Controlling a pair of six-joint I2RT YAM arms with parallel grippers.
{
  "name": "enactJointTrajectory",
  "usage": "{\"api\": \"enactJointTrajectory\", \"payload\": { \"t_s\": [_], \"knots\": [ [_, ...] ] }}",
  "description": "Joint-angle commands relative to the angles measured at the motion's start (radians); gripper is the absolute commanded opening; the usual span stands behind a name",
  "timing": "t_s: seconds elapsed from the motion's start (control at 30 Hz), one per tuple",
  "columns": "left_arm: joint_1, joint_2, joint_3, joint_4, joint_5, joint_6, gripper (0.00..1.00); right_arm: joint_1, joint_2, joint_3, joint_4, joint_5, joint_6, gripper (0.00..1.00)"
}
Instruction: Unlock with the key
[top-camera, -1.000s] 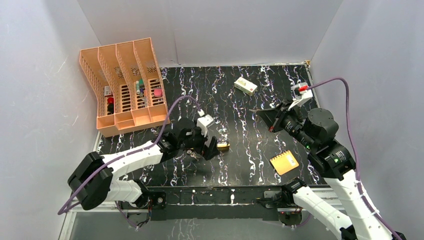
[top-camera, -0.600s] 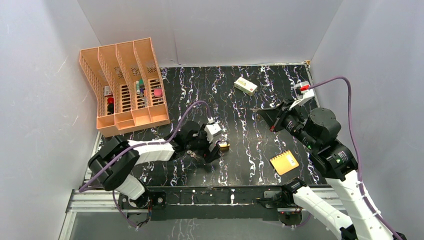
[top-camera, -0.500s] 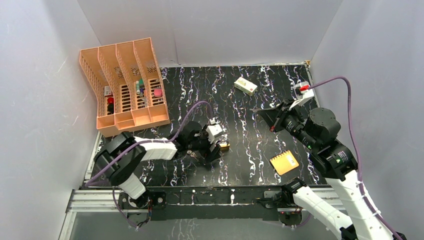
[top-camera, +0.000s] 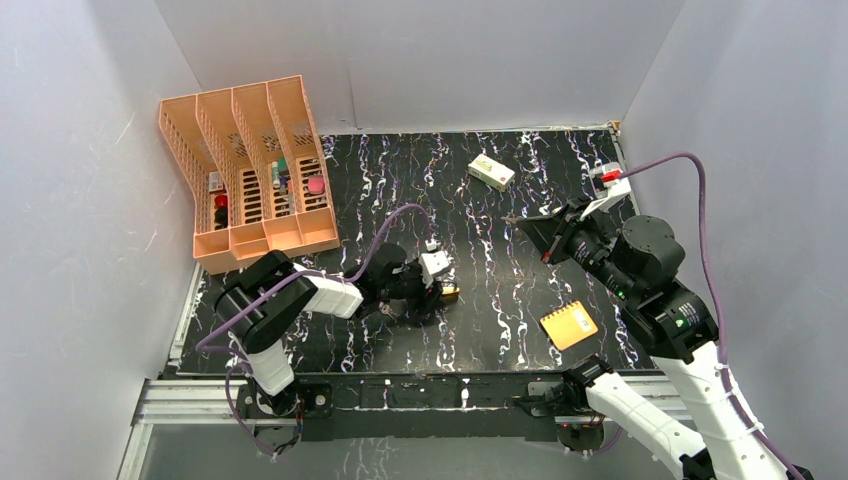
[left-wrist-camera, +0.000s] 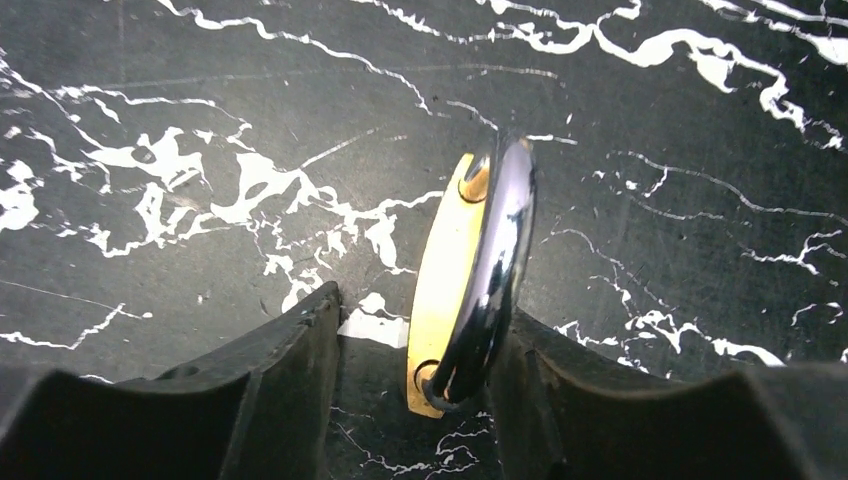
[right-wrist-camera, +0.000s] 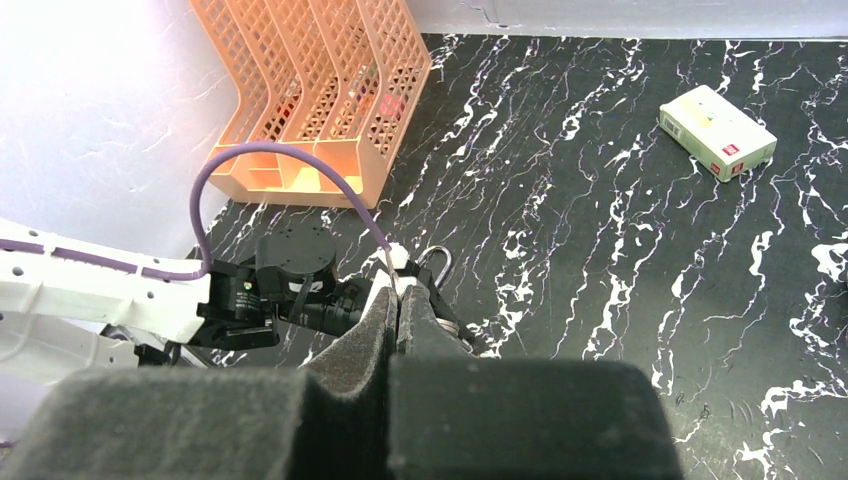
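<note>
**A:** Left claw (left-wrist-camera: 420, 335), what is it doing?

**B:** Sitting part-open, straddling the brass padlock (left-wrist-camera: 447, 270). It's gripping nothing yet. One finger is touching the steel shackle (left-wrist-camera: 503, 240). The other is standing clear, with bare bench (left-wrist-camera: 150, 90) showing in the gap.

**A:** What's worrying you?

**B:** The padlock is balancing on its narrow edge and leaning a little. I'm judging that a one-sided squeeze could be tipping it flat or skating it along the bench. Pads landing on the rounded shackle rather than the flat brass could be letting it twist. The keyhole could be ending up covered or facing away.

**A:** Right claw (top-camera: 527, 225)?

**B:** Clenched, hanging above the bench, well apart from the padlock. A thin silvery sliver is poking out of its tips. I'm reckoning that's the key (top-camera: 509, 218).

**A:** How is it looking?

**B:** Tiny, flat, pale metal, far smaller than the padlock. Ring or bunch is too small to tell. So little of it is being pinched that it could be swivelling on contact with the lock.
</note>
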Motion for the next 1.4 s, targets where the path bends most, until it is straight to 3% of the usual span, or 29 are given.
{"api": "enactJointTrajectory", "payload": {
  "t_s": [0.0,0.2,0.33,0.4,0.47,0.5,0.53,0.73,0.87,1.03,1.2,1.37],
  "knots": [
    [0.006,0.030,0.020,0.056,0.052,0.043,0.46,0.001,-0.004,0.043,0.025,0.018,-0.021,0.00],
    [0.005,0.044,0.022,0.095,0.070,0.020,0.27,0.001,0.000,0.044,0.023,0.013,-0.021,0.00],
    [0.005,0.053,0.027,0.113,0.065,0.008,0.36,0.001,0.000,0.040,0.023,0.010,-0.017,0.00],
    [0.005,0.061,0.029,0.119,0.072,0.005,0.35,0.001,-0.002,0.037,0.023,0.010,-0.014,0.00],
    [0.005,0.064,0.035,0.121,0.087,-0.004,0.22,0.001,-0.002,0.035,0.021,0.009,-0.011,0.00],
    [0.006,0.066,0.036,0.124,0.090,-0.013,0.05,0.001,-0.002,0.035,0.020,0.008,-0.010,0.00],
    [0.006,0.063,0.037,0.132,0.085,-0.033,0.00,0.001,-0.001,0.035,0.020,0.007,-0.009,0.00],
    [0.037,-0.155,-0.015,0.196,-0.042,-0.351,0.00,0.000,0.021,0.063,0.022,-0.021,0.002,0.00],
    [0.135,-0.472,-0.096,0.171,-0.187,-0.615,0.00,0.001,0.075,0.090,0.015,-0.094,0.050,0.00],
    [0.250,-0.828,-0.119,-0.005,-0.256,-0.959,0.00,0.001,0.123,0.005,0.143,-0.237,0.187,0.00],
    [0.285,-0.961,-0.199,0.095,-0.229,-1.386,0.00,0.000,0.148,-0.142,0.414,-0.382,0.388,0.00],
    [0.289,-0.927,-0.220,0.223,-0.151,-1.642,0.00,0.001,0.133,-0.234,0.622,-0.432,0.509,0.00]
  ]
}}
